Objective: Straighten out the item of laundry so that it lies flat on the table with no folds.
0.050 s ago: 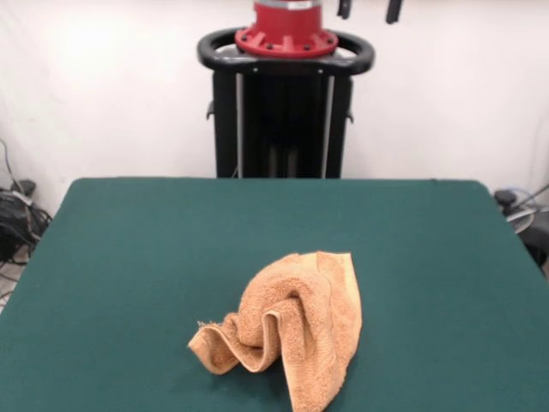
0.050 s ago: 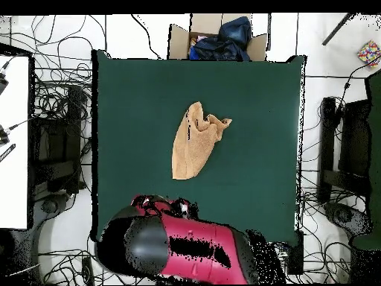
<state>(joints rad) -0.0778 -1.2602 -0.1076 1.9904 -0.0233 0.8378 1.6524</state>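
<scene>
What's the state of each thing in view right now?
Orange-tan terry-cloth towel: crumpled, folded over itself, not flat, lying on the table.
Dark green felt-topped table: holds only the towel.
Red and black arm: drawn back over the table's edge, away from the towel.
Claw: only its tips show at the top edge; open or shut unclear.
</scene>
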